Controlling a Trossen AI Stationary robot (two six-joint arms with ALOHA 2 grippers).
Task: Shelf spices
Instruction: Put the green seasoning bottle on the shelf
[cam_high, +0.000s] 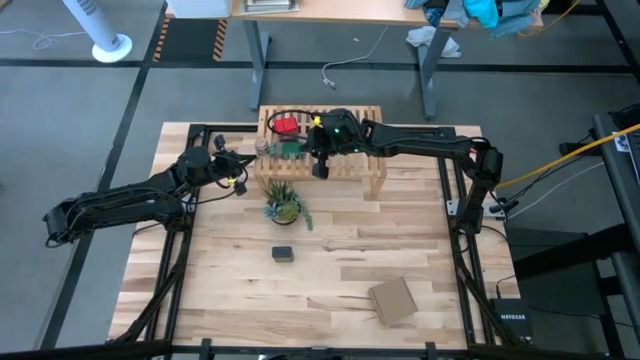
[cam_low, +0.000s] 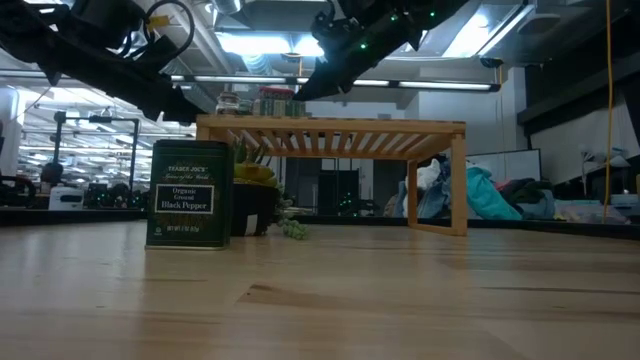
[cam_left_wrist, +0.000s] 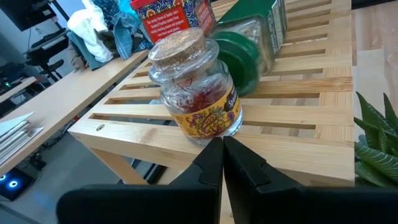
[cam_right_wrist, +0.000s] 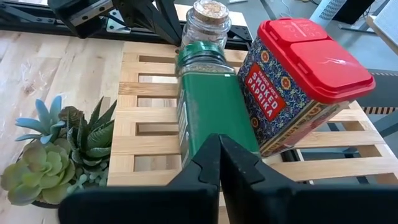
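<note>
The light-wood slatted shelf (cam_high: 370, 170) stands at the table's far side. On its left end the cork-topped clear jar (cam_left_wrist: 196, 84) stands upright. The green-capped jar (cam_right_wrist: 208, 106) lies on its side on the slats, and the red tin (cam_right_wrist: 298, 81) sits tilted beside it. The dark tin (cam_high: 283, 253) stands on the tabletop, nearer the near edge. My left gripper (cam_left_wrist: 222, 144) is shut, with its tips just before the clear jar's base at the shelf's left end. My right gripper (cam_right_wrist: 219, 140) is shut over the green jar's bottom end. My left gripper points level at the clear jar's lower wall (cam_left_wrist: 208, 127) from the table's left. I cannot tell whether its shut tips touch it. My right gripper slants down from the right over the green jar's bottom end (cam_right_wrist: 199, 134). Its own fingers hide whether they touch it.
A small potted plant (cam_high: 284, 203) sits on the table just in front of the shelf's left part, close under both grippers. A flat cardboard piece (cam_high: 392, 300) lies near the near right corner. The dark tin looms large in the low view (cam_low: 190, 195).
</note>
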